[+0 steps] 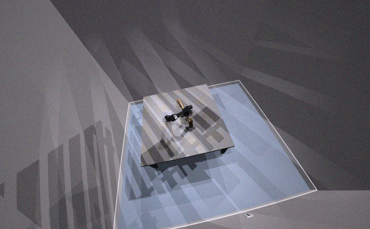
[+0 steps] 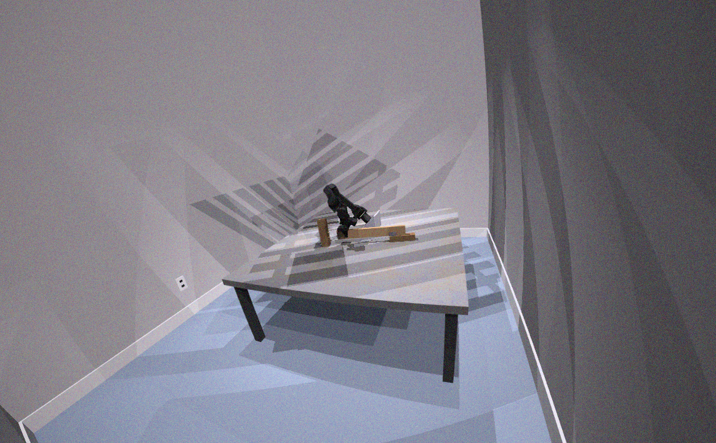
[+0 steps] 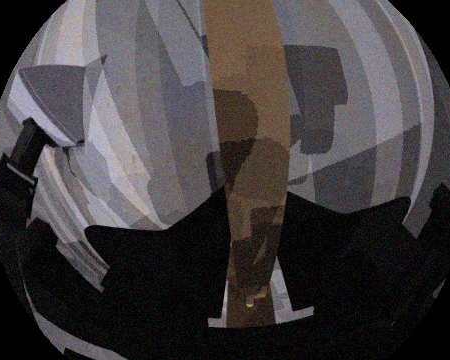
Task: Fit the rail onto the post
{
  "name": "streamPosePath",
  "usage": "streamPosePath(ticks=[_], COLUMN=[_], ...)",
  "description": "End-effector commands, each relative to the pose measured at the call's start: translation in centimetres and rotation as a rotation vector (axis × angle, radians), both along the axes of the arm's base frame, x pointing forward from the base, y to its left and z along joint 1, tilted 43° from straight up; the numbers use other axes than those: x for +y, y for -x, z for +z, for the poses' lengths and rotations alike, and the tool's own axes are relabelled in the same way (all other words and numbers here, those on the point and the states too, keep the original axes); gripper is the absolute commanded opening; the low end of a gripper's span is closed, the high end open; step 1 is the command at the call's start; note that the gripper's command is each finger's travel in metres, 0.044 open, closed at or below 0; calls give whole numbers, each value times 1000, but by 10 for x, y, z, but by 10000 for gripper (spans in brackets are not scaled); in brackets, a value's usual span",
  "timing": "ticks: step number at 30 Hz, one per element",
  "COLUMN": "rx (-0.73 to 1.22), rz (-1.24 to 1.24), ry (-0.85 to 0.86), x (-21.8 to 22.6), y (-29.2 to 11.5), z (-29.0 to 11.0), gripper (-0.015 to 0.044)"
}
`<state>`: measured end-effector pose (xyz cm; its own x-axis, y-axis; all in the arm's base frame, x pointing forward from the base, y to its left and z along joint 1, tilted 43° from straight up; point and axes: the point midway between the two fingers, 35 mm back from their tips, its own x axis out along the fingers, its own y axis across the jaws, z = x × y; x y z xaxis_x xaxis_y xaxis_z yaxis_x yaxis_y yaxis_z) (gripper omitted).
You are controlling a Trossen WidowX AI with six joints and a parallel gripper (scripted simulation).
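Note:
The long wooden rail [image 1: 180,103] [image 2: 378,232] [image 3: 241,40] lies on the table [image 1: 209,136] [image 2: 404,286]. Its far end rests at the low footboard block [image 2: 404,237]. My gripper [image 1: 186,113] [image 2: 345,229] [image 3: 245,188] is shut on the rail near its near end and holds that end a little above the table top. In the wrist view the rail runs straight away from between my dark fingers. The short wooden post [image 1: 190,122] [image 2: 323,232] stands upright a short gap in front of the held end. The pegs and holes are too small to tell.
The arm's base [image 1: 167,118] sits on the table to the left of the rail. The room's walls stand close behind the table. Striped shadows cross the table and the blue floor [image 2: 349,385].

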<state>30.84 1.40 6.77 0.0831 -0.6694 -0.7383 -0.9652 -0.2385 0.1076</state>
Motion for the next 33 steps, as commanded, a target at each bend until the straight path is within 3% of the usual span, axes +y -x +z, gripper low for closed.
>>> streamPosePath(ticks=[1, 33], rx=[1, 0], rz=[5, 5], ry=[-2, -2], x=[0, -5], y=[0, -3], z=[1, 9], gripper=[0, 0])
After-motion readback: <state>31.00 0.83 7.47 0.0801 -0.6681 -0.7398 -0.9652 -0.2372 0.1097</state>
